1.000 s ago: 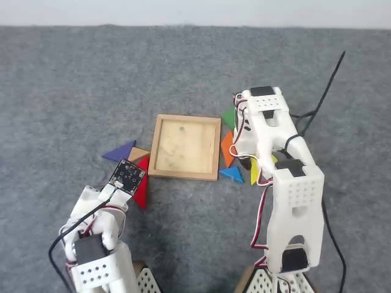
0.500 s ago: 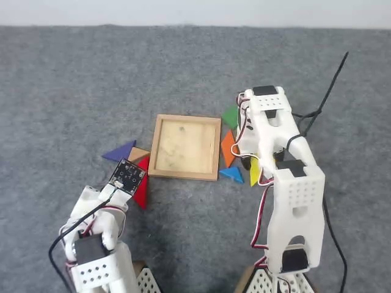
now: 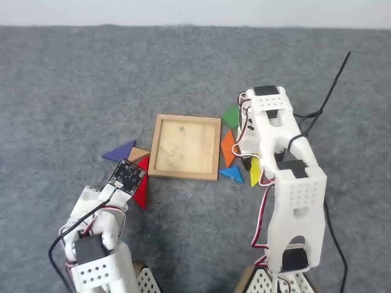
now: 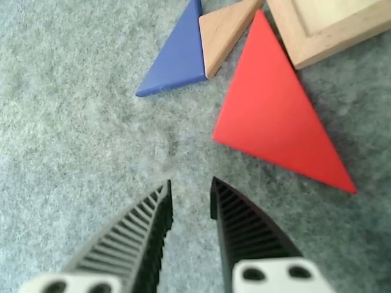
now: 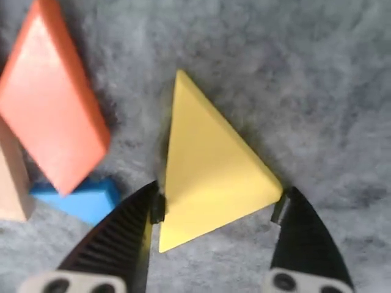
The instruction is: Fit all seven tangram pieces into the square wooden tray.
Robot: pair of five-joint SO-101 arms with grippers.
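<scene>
The square wooden tray [image 3: 157, 146] lies mid-table with nothing in it. Beside one edge of it are a dark blue triangle [image 4: 177, 58], a wood-coloured piece [image 4: 223, 30] and a red triangle [image 4: 275, 125]. My left gripper [image 4: 190, 186] hovers over bare carpet just short of them, its fingers a narrow gap apart and holding nothing. Along the tray's opposite edge lie a green piece [image 3: 230, 116], an orange parallelogram [image 5: 52, 104], a small blue triangle [image 5: 82, 198] and a yellow triangle [image 5: 208, 165]. My right gripper [image 5: 218, 204] is open, its fingertips close against either side of the yellow triangle, which rests on the carpet.
Grey carpet covers the whole table. A black cable [image 3: 327, 91] runs from the right arm toward the back right. Wide free carpet lies behind the tray and at far left. Both arm bases stand at the front edge.
The right gripper has closed partway around the yellow triangle. The left arm and all pieces stay where they were.
</scene>
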